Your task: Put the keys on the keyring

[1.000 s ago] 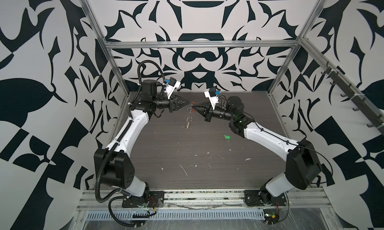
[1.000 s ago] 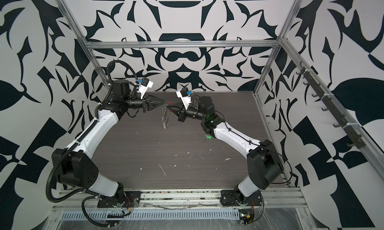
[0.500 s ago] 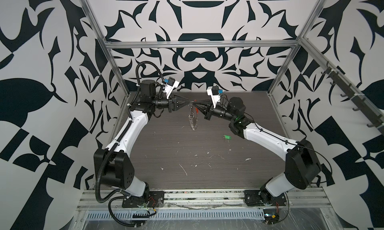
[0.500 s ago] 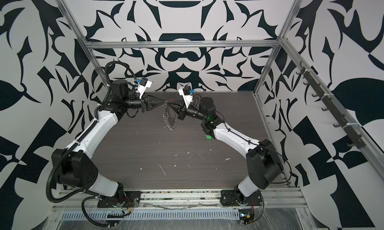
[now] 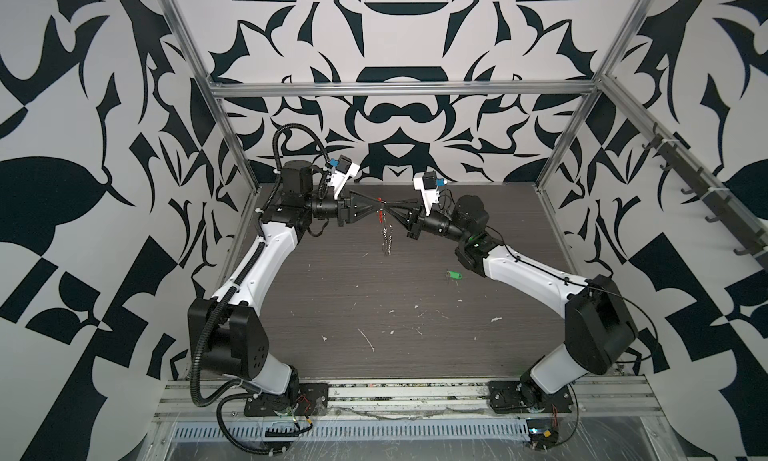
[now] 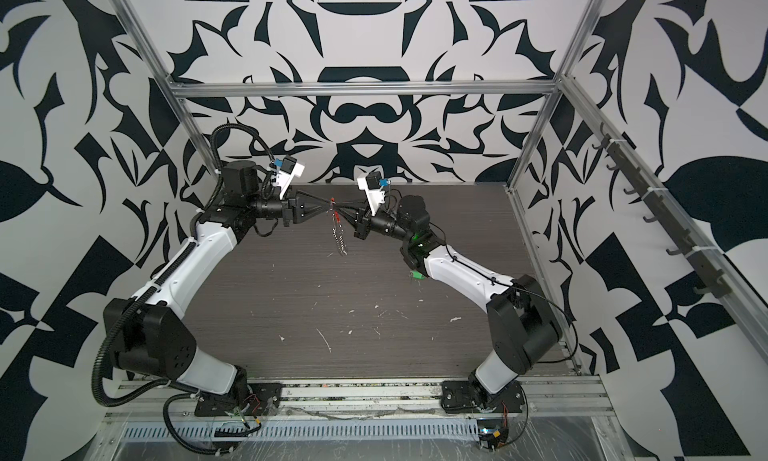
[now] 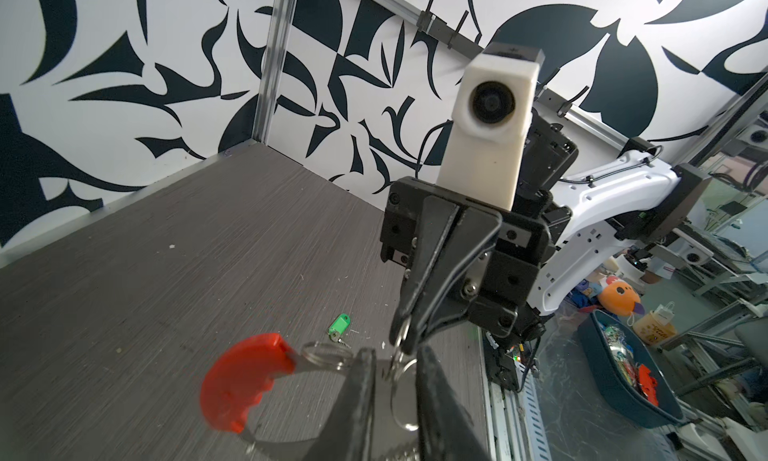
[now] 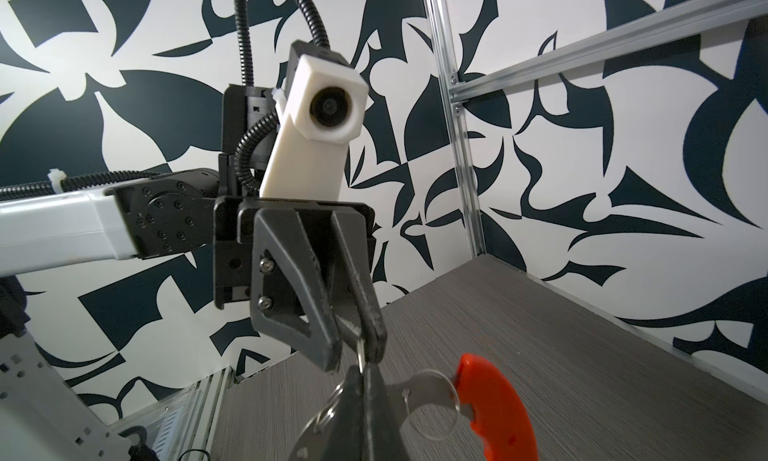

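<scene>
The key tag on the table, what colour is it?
The key tag is bright green; the left wrist view shows it best.

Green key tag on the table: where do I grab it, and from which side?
Likely best: pinch the green key tag across its plastic body's narrow width, coming straight down. It lies flat on the table, and this leaves its ring end free.
</scene>
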